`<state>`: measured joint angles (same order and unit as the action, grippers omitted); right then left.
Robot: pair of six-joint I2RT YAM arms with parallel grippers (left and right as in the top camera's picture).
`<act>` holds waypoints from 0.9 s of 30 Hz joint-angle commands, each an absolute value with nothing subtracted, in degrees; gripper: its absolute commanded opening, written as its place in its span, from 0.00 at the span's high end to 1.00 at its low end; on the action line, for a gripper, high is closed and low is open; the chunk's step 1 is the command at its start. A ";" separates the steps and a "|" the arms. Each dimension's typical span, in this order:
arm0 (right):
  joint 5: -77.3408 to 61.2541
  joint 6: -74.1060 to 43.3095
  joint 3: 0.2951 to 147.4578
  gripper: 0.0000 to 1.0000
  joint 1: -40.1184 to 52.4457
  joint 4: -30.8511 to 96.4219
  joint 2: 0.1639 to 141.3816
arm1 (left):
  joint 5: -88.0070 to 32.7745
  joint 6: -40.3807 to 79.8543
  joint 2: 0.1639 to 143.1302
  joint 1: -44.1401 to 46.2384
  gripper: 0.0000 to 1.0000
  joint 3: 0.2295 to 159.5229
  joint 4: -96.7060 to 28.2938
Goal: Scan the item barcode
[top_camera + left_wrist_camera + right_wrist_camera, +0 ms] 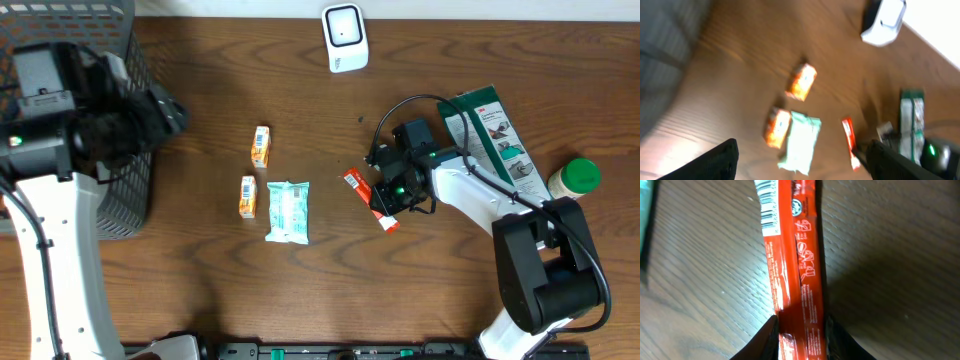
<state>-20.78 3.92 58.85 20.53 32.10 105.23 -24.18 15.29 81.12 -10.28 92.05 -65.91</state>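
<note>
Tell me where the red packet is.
Overhead, the red packet lies right of centre, between the right gripper's fingers, with the pale green pouch to its left.

1. Overhead view: looks straight down from high above onto the whole brown wooden bench (200,290).
2. Left wrist view: raised, angled obliquely across the bench, blurred.
3. Right wrist view: very close, facing down at the long red foil packet (795,270), which all three views share.

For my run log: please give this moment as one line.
right gripper: part open around red stick packet | left gripper: open, empty | barcode: up
</note>
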 commanded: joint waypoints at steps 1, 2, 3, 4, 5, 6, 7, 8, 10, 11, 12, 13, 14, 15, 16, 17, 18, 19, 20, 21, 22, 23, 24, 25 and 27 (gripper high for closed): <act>-22.94 3.22 58.24 0.74 20.78 31.68 105.97 | -27.90 15.75 81.25 -6.72 0.18 89.45 -66.63; -22.83 3.25 58.24 0.74 20.78 31.83 105.97 | -27.88 15.75 81.28 -5.67 0.18 88.90 -66.59; -22.35 3.25 58.24 0.71 20.78 32.18 105.97 | -27.88 15.73 81.32 -4.64 0.18 88.58 -66.50; -21.34 3.22 58.24 0.70 20.78 32.67 105.97 | -27.86 15.73 81.34 -3.73 0.18 88.47 -66.24; -19.90 3.25 58.24 0.69 20.78 33.21 106.00 | -27.86 15.73 81.36 -3.03 0.17 88.47 -66.13; -18.59 3.22 58.24 0.69 20.78 33.63 105.97 | -27.86 15.73 81.36 -2.57 0.18 88.47 -66.15; -17.89 3.25 58.24 0.68 20.78 33.89 105.97 | -27.81 15.73 81.34 -2.28 0.17 88.47 -66.08; -17.82 3.22 58.24 0.68 20.75 34.09 105.97 | -27.90 15.77 81.34 -2.26 0.17 88.47 -65.43; -17.87 3.22 58.24 0.73 20.75 34.09 105.97 | -27.88 17.52 81.36 -2.24 0.41 88.44 -65.06; -17.85 3.22 58.33 0.81 20.62 34.15 105.95 | -27.88 18.68 81.36 -1.89 0.52 88.36 -65.10; -17.87 3.22 58.63 0.83 20.34 34.57 105.67 | -27.88 19.16 81.36 -1.32 0.61 88.20 -65.10; -17.91 3.22 59.02 0.84 20.03 34.96 105.49 | -27.86 19.18 81.36 -0.62 0.67 88.01 -65.08; -18.39 3.22 59.59 0.83 19.66 35.59 105.12 | -27.81 19.18 81.36 0.19 0.70 87.72 -65.01; -19.09 3.22 60.23 0.82 19.20 36.27 104.55 | -27.77 19.20 81.36 1.41 0.72 87.18 -64.60; -20.05 3.22 60.77 0.80 18.63 36.99 103.83 | -27.62 19.20 81.36 2.74 0.74 86.39 -63.86; -20.67 3.22 60.97 0.78 18.26 37.23 103.22 | -27.42 19.22 81.36 4.03 0.75 85.60 -62.98; -21.34 3.25 60.99 0.74 17.89 37.32 102.52 | -27.42 19.22 81.36 5.48 0.75 84.77 -61.91; -21.76 3.25 60.99 0.68 17.47 37.54 101.89 | -27.42 19.20 81.43 7.16 0.74 83.81 -60.34; -21.74 3.25 60.99 0.62 16.95 38.22 101.34 | -27.44 19.18 81.47 9.54 0.62 82.74 -58.06; -21.78 3.22 60.99 0.61 16.69 38.94 101.25 | -27.44 19.18 81.56 10.44 0.60 82.61 -57.49; -21.78 3.22 60.99 0.60 16.49 39.77 101.25 | -27.42 19.18 81.56 11.31 0.48 82.61 -57.41; -21.74 3.22 60.97 0.59 16.36 40.91 101.25 | -27.44 19.22 81.56 11.88 0.48 82.61 -56.27; -21.76 3.22 60.97 0.58 16.27 41.93 101.25 | -27.70 19.57 81.56 12.19 0.51 82.61 -54.50; -21.76 3.22 60.97 0.56 16.25 42.61 101.25 | -27.57 20.34 81.56 12.51 0.61 82.61 -53.45; -21.76 3.22 60.97 0.46 16.27 43.57 101.25 | -25.89 21.41 82.02 13.61 0.74 82.54 -51.55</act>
<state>-20.88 3.40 60.07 16.71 42.57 102.35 -27.11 19.68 81.43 12.40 82.41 -53.45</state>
